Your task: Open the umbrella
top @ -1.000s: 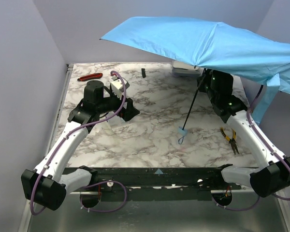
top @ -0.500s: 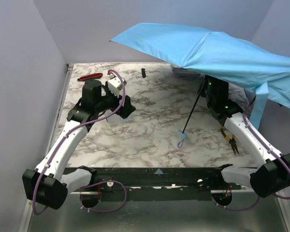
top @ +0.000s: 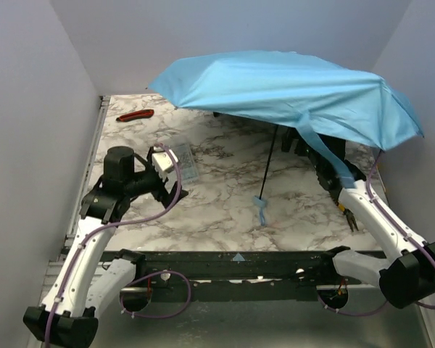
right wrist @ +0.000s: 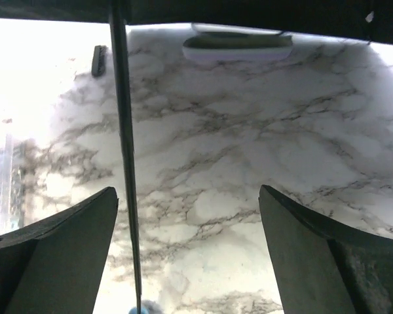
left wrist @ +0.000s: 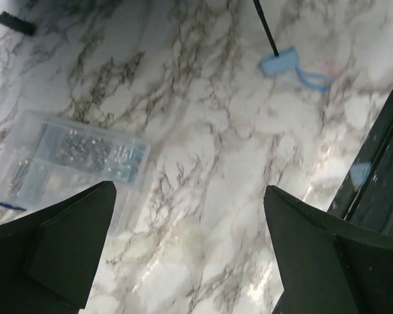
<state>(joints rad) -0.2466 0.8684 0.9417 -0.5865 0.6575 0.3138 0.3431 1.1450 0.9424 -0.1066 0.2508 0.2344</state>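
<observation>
The umbrella stands open, its sky-blue canopy [top: 283, 87] spread over the back and right of the table. A thin black shaft [top: 269, 163] slants down to the small blue handle [top: 261, 206], which lies on the marble with its loop. My right gripper [right wrist: 190, 261] is open beneath the canopy; the shaft [right wrist: 123, 163] passes just inside its left finger, and no contact shows. The top view shows those fingers just below the fabric's edge. My left gripper [top: 159, 183] is open and empty, low at the left, well apart from the handle [left wrist: 278, 62].
A clear plastic box of small parts [top: 180, 156] lies just beyond the left gripper. A red tool [top: 135, 114] sits at the back left and yellow-handled pliers [top: 348, 210] by the right arm. A lavender oblong [right wrist: 239, 46] and a small black piece [right wrist: 99, 60] lie at the back.
The right gripper went from shut on the shaft to open. The canopy swung left and lower over the table. The left arm pulled back toward the near left.
</observation>
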